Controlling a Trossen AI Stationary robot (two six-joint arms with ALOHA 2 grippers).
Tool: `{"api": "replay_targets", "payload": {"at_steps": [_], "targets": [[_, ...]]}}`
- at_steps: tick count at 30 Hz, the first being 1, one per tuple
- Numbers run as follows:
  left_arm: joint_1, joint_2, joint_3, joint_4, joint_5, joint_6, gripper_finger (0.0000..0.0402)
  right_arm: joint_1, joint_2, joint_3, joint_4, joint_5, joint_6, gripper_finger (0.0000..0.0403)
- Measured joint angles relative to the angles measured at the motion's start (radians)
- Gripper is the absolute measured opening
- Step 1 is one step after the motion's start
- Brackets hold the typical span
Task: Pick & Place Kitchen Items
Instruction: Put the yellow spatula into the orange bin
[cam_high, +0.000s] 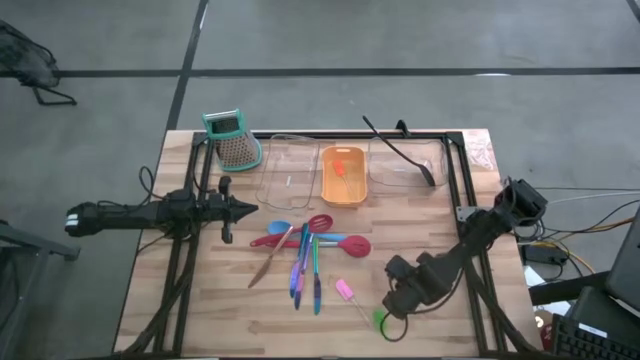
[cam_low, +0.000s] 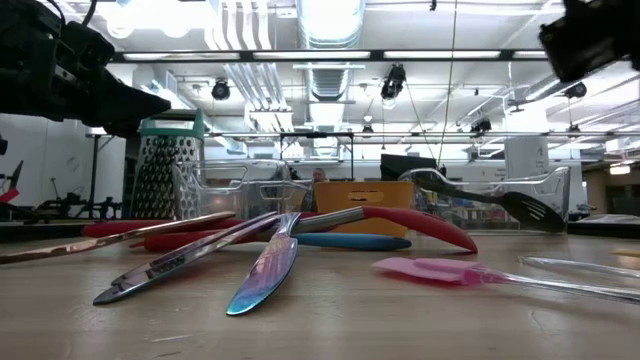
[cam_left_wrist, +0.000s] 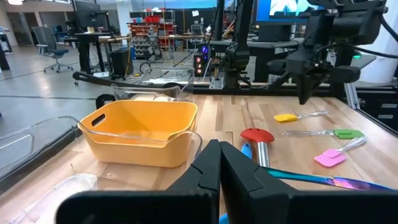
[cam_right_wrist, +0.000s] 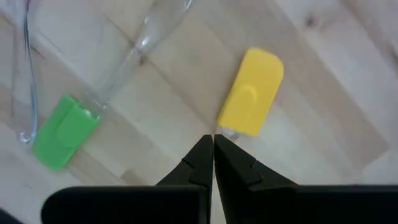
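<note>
The right gripper (cam_right_wrist: 213, 144) hangs closed and empty just above the wood, its tips at the neck of a yellow spatula (cam_right_wrist: 252, 101) with a clear handle. Just beside it lies a green spatula (cam_right_wrist: 64, 130), and a little farther a pink spatula (cam_high: 344, 290). Beyond that sits the heap of red spoons (cam_high: 345, 243) and blue-handled cutlery (cam_high: 303, 266). Farthest off stand the orange tray (cam_high: 343, 176), clear trays (cam_high: 284, 170) and the long black spoon (cam_high: 400, 151). The left gripper (cam_high: 243, 210), shut and empty, waits near the grater (cam_high: 234, 139).
</note>
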Motion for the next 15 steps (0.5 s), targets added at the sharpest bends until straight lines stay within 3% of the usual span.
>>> {"api": "replay_targets", "payload": {"at_steps": [7, 15], "targets": [[0.000, 0.000, 0.000, 0.002, 0.000, 0.000, 0.0005, 0.050, 0.003, -0.058, 0.029, -0.017, 0.141, 0.0098], [0.000, 0.000, 0.000, 0.002, 0.000, 0.000, 0.0005, 0.053, 0.003, -0.151, 0.166, -0.016, 0.160, 0.0189]]}}
